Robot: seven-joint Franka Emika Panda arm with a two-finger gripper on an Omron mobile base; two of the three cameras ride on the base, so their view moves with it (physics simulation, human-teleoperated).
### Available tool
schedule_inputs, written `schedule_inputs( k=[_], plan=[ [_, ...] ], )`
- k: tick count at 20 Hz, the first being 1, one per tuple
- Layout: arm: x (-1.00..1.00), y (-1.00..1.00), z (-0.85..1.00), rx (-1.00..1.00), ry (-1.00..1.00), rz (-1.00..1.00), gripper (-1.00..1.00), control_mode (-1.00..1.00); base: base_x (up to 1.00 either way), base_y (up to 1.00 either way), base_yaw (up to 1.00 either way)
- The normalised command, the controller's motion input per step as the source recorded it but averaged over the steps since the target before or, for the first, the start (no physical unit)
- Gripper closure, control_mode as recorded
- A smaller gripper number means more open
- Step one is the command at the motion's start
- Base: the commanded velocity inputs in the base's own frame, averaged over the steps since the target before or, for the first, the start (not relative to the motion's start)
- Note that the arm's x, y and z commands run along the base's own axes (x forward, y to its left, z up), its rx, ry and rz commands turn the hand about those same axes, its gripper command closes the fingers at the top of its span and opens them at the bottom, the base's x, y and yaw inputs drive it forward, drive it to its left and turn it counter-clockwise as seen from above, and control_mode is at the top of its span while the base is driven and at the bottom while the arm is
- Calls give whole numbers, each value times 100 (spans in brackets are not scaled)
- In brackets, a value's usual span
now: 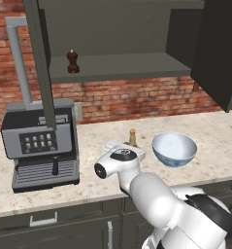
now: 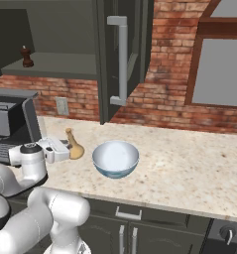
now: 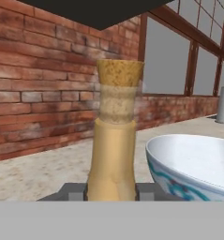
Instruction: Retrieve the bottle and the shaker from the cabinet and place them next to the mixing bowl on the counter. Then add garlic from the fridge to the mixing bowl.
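Note:
The tan-yellow bottle is held tilted over the counter, just left of the mixing bowl. My gripper is shut on the bottle's neck. In the hand view the bottle rises between the fingertips, with the mixing bowl close on its right. The dark brown shaker stands on the shelf of the open cabinet. The fridge is out of view.
A grey coffee machine stands on the counter to the left of my hand. Open cabinet doors hang above the counter. A brick wall and a window lie behind.

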Motion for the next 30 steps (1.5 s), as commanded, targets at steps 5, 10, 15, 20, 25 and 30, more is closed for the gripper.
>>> schedule_inputs(
  k=[5, 10, 15, 20, 25, 30],
  plan=[
    [1, 0, 0, 0, 0, 0, -100, -100, 0, 0, 0],
    [0, 0, 0, 0, 0, 0, -100, -100, 0, 0, 0],
    [-2, 0, 0, 0, 0, 0, -100, -100, 0, 0, 0],
    [-29, 0, 1, 0, 2, 0, -100, -100, 0, 0, 0],
    [-45, 1, 35, 7, 15, -2, -100, -100, 0, 0, 0],
    [-54, 0, 87, 14, 17, 0, -100, -100, 0, 0, 0]
  ],
)
